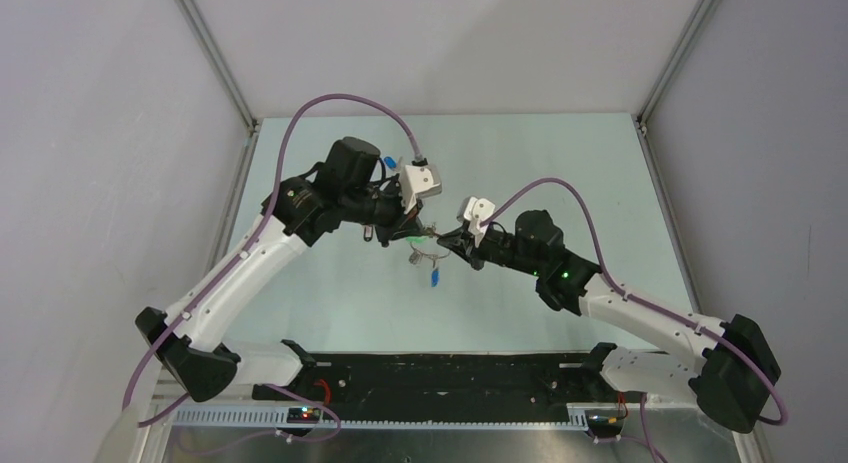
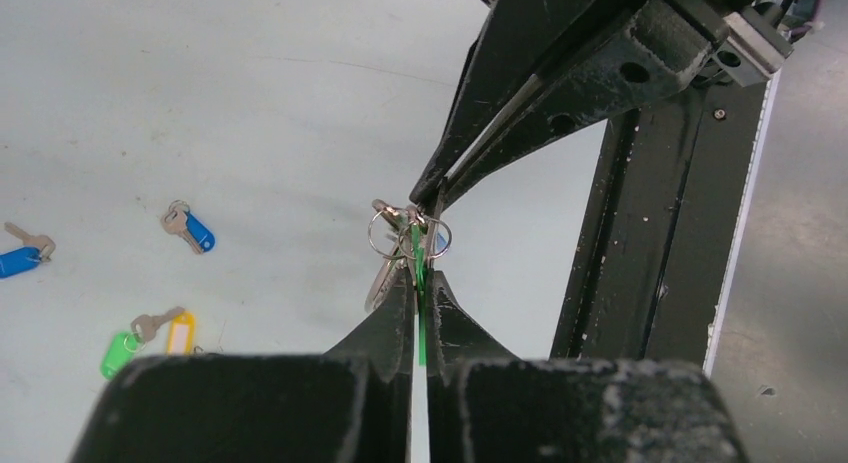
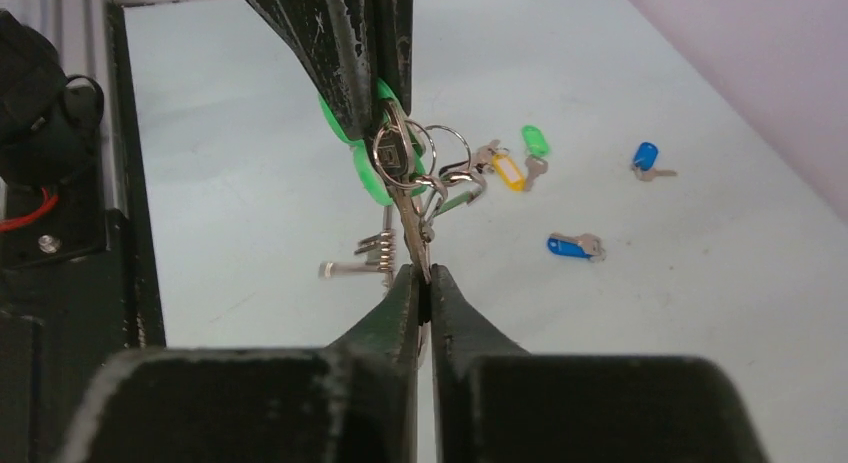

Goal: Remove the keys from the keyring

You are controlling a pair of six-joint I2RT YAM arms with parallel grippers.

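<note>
Hanging above mid-table between the two arms, the keys (image 3: 405,198) are off the table (image 1: 330,303) and well apart from every edge. The left gripper (image 2: 417,279) has its jaws pressed together on a green cap in the bunch. The right gripper (image 3: 425,275) comes in from the opposite side, its jaws closed tight on the blade of a bare key. The two sets of fingertips almost touch. The keyring (image 3: 466,141) sits between them, just beside the green cap, with other small rings crowded against it. A blue tag (image 1: 435,278) dangles below the bunch.

Bare table lies on all sides of the grip. Four loose keys (image 3: 570,246) with blue, green and yellow caps are scattered on the table, well apart from the bunch. Grey walls close the table's left, far and right edges. A black rail (image 1: 450,373) runs along the near edge by the arm bases.
</note>
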